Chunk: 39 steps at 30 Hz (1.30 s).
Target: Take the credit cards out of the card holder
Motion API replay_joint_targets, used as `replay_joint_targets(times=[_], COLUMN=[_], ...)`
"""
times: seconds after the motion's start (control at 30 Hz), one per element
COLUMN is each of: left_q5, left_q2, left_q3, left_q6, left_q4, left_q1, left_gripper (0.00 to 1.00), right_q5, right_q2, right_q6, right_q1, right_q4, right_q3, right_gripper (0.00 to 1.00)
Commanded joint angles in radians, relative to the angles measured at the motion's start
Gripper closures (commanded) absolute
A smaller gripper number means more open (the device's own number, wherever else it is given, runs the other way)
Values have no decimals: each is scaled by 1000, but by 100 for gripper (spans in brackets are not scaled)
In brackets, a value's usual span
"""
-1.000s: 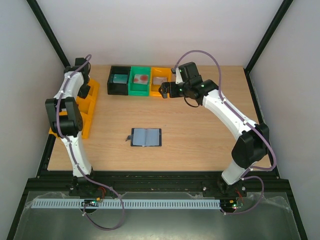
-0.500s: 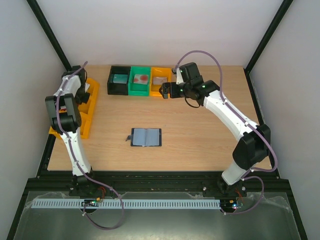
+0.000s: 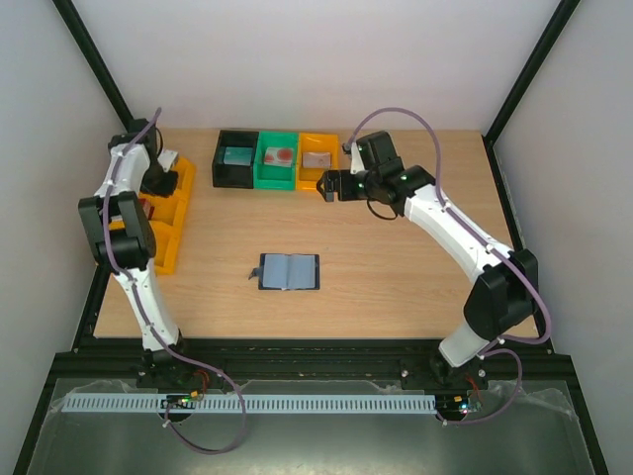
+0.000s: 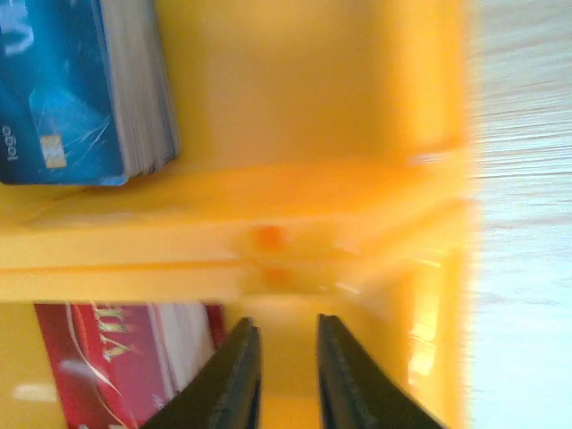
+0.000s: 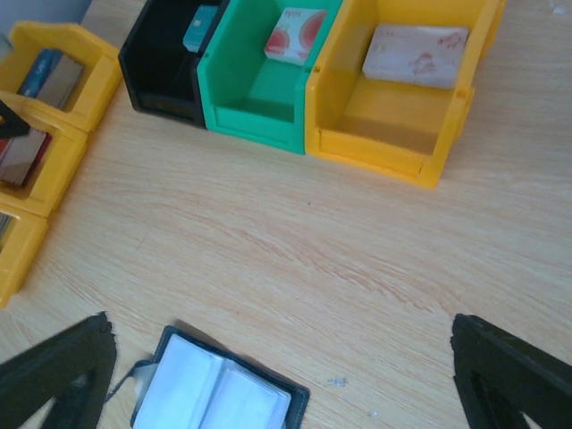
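**Left end effector point(image 4: 286, 335) barely parted over a yellow bin point(image 4: 340, 107)**

It pinches nothing; the right end effector point(image 5: 286, 357) is spread wide; the card holder point(image 3: 290, 272) lies open on the desk point(image 3: 396, 267), apart from both; probably a pause between picks; next calls for reaching its pockets.

Navy card holder point(image 3: 290, 272); black bin point(image 5: 165, 89), green bin point(image 5: 259, 121), yellow bin point(image 5: 366, 147); credit card point(image 5: 295, 34) perhaps reddish-pink.

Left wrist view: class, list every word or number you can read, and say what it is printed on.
Blue card stack: "logo"; larger white print, cut off at the picture's edge and blurred, unreadable.
Red card stack: gold lettering lying sideways, too blurred to read.
No other text shows in this view.
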<state>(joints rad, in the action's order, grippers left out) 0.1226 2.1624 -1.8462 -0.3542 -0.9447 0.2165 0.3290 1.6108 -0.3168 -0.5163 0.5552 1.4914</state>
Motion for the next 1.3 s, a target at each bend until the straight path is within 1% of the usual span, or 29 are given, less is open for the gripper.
replay_joint_targets(times=[0.0, 0.03, 0.07, 0.1, 0.13, 0.17, 0.2, 0.23, 0.27, 0.3, 0.37, 0.4, 0.5, 0.57, 0.67, 0.83, 0.9, 1.03, 1.1, 1.17, 1.2, 1.27], left_q5=[-368, -449, -544, -623, -691, -729, -739, -744, -756, -771, -810, -814, -744, -747, -791, -876, -900, -956, -992, -1021, -1036, -1056], left_q2=[-218, -270, -327, -382, -437, -481, -518, -545, -547, -538, -504, -496, -492, -489, -494, -524, -521, -520, -518, -513, -509, -497], left_q3=[18, 66, 130, 211, 295, 383, 457, 521, 595, 635, 707, 736, 805, 842, 916, 1057, 1070, 1095, 1102, 1102, 1101, 1094], left_q6=[3, 20, 41, 73, 103, 151, 191, 228, 262, 293, 339, 356, 436, 468, 505, 583, 595, 621, 635, 640, 644, 648], left_q4=[-35, -15, 20, 67, 115, 168, 208, 242, 263, 270, 280, 297, 369, 398, 465, 609, 634, 698, 722, 734, 742, 746], left_q1=[-47, -60, -75, -92, -119, -150, -206, -251, -289, -326, -375, -385, -396, -397, -408, -428, -428, -433, -448, -471, -481, -498], left_gripper=[74, 71, 64, 53, 45, 40, 35, 31, 30, 27, 23, 21, 19, 14, 13, 14, 16, 21, 25, 31, 35, 47], right_q5=[55, 45, 27, 3, -17, -28, -26, -19, -13, -15, -11, -4, 5, 26, 97, 188, 218, 235, 244, 253, 257, 264], right_q2=[-19, -8, 6, 22, 45, 69, 94, 117, 138, 159, 190, 206, 238, 241, 249, 306, 315, 312, 306, 298, 294, 292], right_q6=[-91, -109, -122, -127, -129, -128, -128, -129, -134, -139, -147, -150, -163, -177, -205, -229, -246, -261, -267, -273, -277, -280], right_q1=[-7, -22, -51, -76, -103, -124, -143, -154, -162, -170, -186, -195, -210, -214, -222, -238, -241, -241, -242, -241, -241, -241], right_q4=[-47, -51, -48, -42, -34, -23, -17, -12, -10, -10, -14, -14, -8, -22, -70, -110, -136, -167, -186, -204, -213, -225], right_q3=[-124, -154, -175, -192, -203, -207, -209, -210, -213, -217, -228, -236, -262, -297, -333, -318, -330, -338, -339, -338, -339, -335], right_gripper=[5, 7, 9, 10, 11, 13, 15, 19, 24, 29, 35, 37, 42, 45, 48, 52, 55, 64, 66, 67, 67, 67])
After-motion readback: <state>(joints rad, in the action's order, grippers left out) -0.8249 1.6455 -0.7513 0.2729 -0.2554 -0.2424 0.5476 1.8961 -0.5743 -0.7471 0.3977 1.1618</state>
